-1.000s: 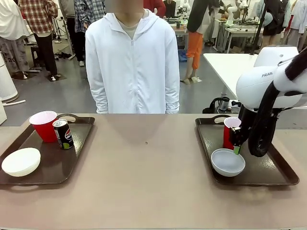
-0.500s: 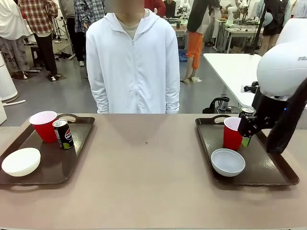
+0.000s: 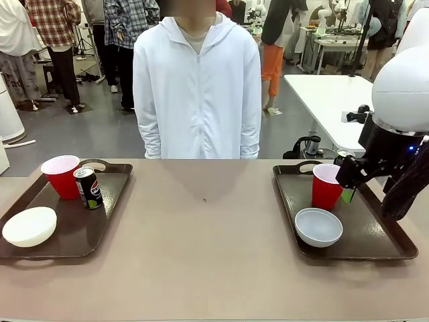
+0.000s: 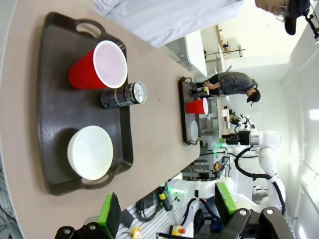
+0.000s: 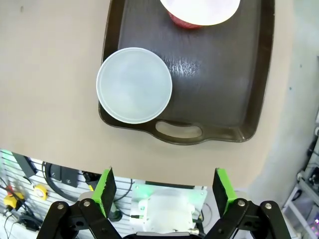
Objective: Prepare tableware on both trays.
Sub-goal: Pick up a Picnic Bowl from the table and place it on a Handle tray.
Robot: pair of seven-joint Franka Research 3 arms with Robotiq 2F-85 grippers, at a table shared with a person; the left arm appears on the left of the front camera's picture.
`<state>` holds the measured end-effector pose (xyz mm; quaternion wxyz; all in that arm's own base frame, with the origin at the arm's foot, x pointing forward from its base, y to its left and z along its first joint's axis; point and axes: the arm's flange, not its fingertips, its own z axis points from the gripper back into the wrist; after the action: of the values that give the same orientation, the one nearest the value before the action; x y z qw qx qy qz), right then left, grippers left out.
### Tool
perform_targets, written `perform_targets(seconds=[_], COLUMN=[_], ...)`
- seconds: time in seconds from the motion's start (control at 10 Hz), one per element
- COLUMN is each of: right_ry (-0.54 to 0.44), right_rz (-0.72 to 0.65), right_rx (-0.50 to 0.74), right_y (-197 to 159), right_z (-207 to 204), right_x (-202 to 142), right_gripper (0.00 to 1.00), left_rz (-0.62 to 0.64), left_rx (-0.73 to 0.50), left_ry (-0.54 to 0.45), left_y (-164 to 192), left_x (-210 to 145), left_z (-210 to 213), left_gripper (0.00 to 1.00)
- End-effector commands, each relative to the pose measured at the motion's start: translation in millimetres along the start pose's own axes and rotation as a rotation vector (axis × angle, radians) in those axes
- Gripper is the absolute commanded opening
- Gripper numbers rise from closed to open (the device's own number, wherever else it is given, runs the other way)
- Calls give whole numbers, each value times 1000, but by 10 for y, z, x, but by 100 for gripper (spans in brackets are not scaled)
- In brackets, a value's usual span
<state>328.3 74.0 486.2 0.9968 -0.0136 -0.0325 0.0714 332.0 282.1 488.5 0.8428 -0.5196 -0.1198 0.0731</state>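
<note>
Surface [image 3: 201,255]: tan, shared with a person in a white zipped hoodie [image 3: 196,94] standing at the far side.

Left tray [image 3: 80,235]: dark brown, raised rim, handle slots at both short ends. Holds three items:
- red cup [image 3: 62,176], white inside, upright, at the far end;
- black drink can [image 3: 88,187], upright, just beside the cup on its inner side;
- white bowl [image 3: 29,226], upright, at the near end, apart from cup and can.

Right tray [image 3: 375,241]: same make. Holds:
- second red cup [image 3: 326,186], upright, toward the far end;
- pale grey-blue bowl [image 3: 318,227], upright, near the tray's inner near corner, just in front of the cup;
- a dark can top [image 3: 344,155] visible behind the cup, mostly hidden by the arm.

Right end effector [image 3: 348,182]: raised above the near end of the right tray, touching nothing. In the right wrist view its green-padded fingers [image 5: 105,185] stand spread wide with nothing between them, looking down on the bowl and tray.

Left end effector [image 4: 167,211]: held high, off to the side of the left tray; green pads [image 4: 108,215] spread wide, empty.
</note>
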Motion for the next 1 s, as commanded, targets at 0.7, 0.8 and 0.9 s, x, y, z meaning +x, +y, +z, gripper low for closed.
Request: perform_targets(seconds=[0.7,0.8,0.9], right_ry=[-93,-124,-135], right_rz=[-125,-207,-288], right_rx=[390,641,815], right_y=[-338,-756,-1123], right_z=[134,131,-10], right_x=[52,140,214], right_gripper=[100,100,100], left_rz=[-7,-7,-7], left_rx=[-10,-10,-10], left_ry=[-2,-2,-2], left_y=[-16,-16,-16], left_x=[-4,-4,-4], left_z=[30,30,30], left_gripper=[100,100,100])
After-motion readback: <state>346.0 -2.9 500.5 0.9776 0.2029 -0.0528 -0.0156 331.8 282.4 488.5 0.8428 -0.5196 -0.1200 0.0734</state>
